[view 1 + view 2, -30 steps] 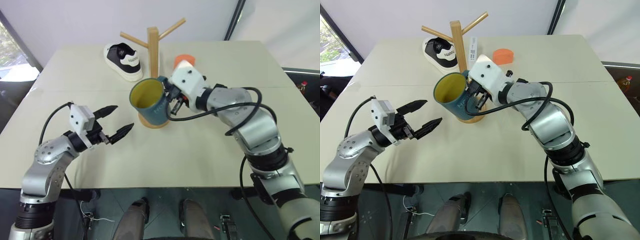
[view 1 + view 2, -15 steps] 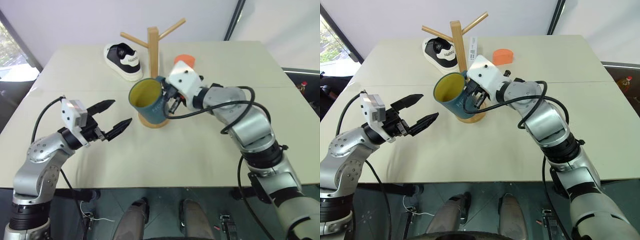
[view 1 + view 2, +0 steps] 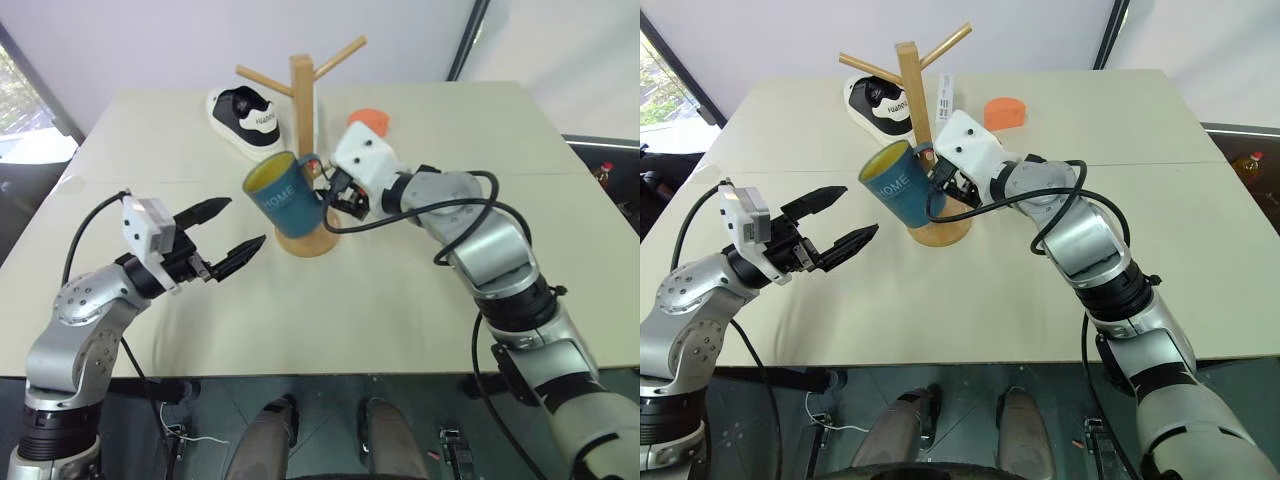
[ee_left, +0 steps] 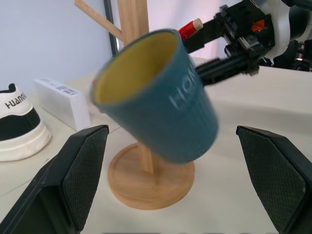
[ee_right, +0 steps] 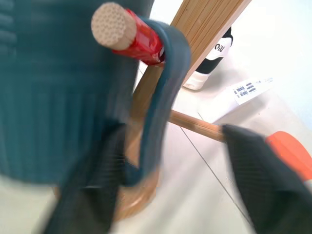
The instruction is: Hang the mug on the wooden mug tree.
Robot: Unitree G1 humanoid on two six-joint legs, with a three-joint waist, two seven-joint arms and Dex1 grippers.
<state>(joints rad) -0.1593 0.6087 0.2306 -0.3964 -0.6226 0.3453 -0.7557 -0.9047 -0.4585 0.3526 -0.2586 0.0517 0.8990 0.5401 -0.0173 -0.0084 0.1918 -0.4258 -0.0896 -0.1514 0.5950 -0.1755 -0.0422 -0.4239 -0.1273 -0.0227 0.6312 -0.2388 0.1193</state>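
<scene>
Right gripper (image 3: 940, 178) jaws apart beside mug (image 3: 897, 187) handle, arm outstretched.

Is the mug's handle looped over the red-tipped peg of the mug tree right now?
Yes, the right wrist view shows the mug's handle hooked over the red-tipped peg of the mug tree.

Bright, even daylight falls softly over the pale table (image 3: 420, 300), shadows faint beneath the wooden mug tree (image 3: 303, 120), while the wrist views smear the mug (image 4: 156, 97) and the right gripper's fingers (image 5: 263, 180) with motion blur.
</scene>
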